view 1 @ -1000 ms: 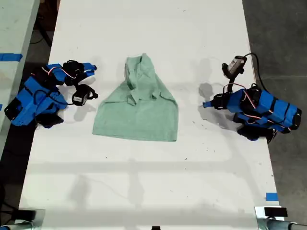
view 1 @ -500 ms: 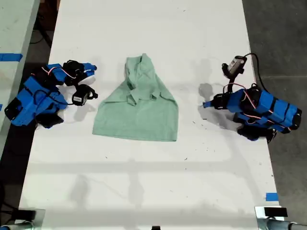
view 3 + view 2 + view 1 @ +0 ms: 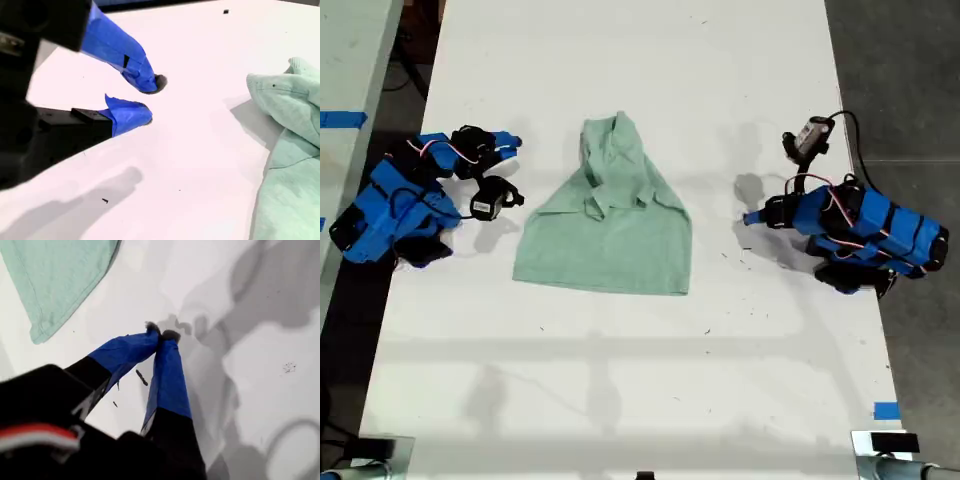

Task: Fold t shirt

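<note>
The t shirt (image 3: 608,222) lies near the middle of the white table (image 3: 620,400), partly folded: both sleeves and sides are drawn in so the collar end narrows to a bunched peak toward the table's far edge, while the hem end lies flat and wide.

The main risk, as I judge it, sits in that bunched peak. The cloth there is wrinkled and layered, so a pinch could catch only the top layer, or several at once, and drag the whole shirt out of square instead of turning a clean fold. A grab at one corner alone would likely skew the hem line too, since the cloth is soft and slides on the smooth surface.

My first gripper (image 3: 161,333) has its fingertips pressed together on nothing, poised over bare table just off a corner of the shirt. My second gripper (image 3: 150,100) shows a narrow gap between its taped tips, holds nothing, and sits apart from the collar end. Neither touches the cloth, so no further fold is under way.
</note>
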Robot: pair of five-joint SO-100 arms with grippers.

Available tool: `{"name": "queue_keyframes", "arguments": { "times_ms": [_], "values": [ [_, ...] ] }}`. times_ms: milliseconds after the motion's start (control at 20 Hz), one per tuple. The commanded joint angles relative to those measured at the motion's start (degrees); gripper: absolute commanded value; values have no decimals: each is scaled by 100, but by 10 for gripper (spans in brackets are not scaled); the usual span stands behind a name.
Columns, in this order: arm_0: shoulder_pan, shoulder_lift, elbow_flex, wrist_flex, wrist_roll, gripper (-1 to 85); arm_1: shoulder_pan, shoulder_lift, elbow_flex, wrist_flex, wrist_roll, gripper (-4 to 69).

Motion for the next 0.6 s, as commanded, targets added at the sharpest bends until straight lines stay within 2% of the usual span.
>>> {"name": "queue_keyframes", "arguments": {
  "times_ms": [0, 550],
  "values": [
    [-35, 26, 220, 26, -123, 59, -88, 62, 202, -62, -79, 17],
    [-35, 26, 220, 26, -123, 59, -97, 62, 202, -70, -88, 17]
  ]
}}
